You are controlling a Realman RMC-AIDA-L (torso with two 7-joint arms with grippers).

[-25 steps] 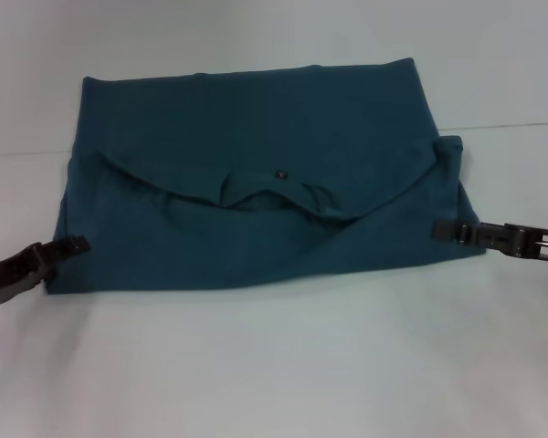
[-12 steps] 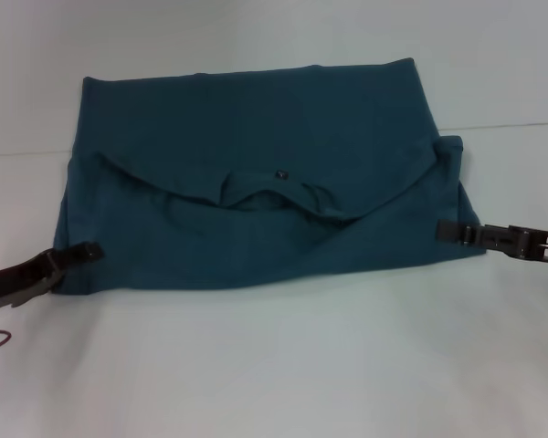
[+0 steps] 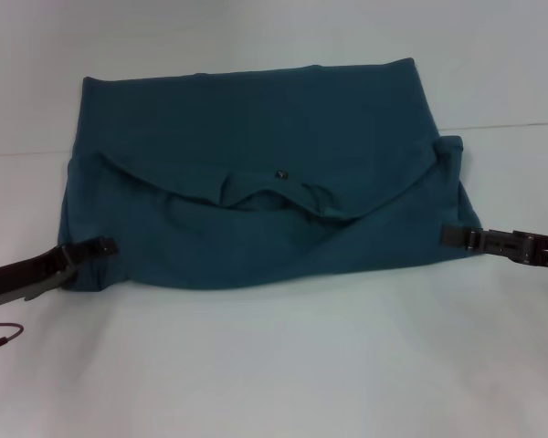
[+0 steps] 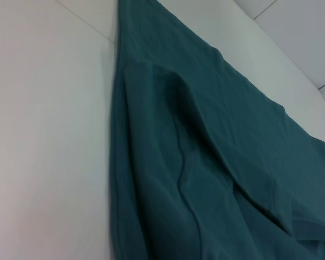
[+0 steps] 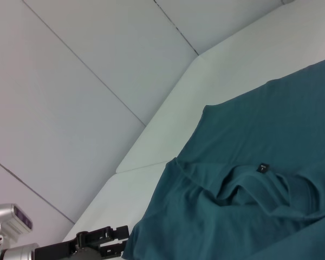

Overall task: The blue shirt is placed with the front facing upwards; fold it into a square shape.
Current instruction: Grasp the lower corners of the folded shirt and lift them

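Blue shirt [image 3: 256, 182] half-folded on the white desk [image 3: 274, 365], collar and neck label facing up.
Left tool [image 3: 99, 246] hovers open over the near-left corner; right tool [image 3: 452, 235] sits at the right edge, can't tell its grip.

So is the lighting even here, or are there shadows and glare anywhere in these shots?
Head view: soft, even light, no glare, only a faint shadow under the near edge of the blue shirt on the white table. Left wrist view: cloth folds shade themselves darker. Right wrist view: the pale wall panels look flat and evenly lit.
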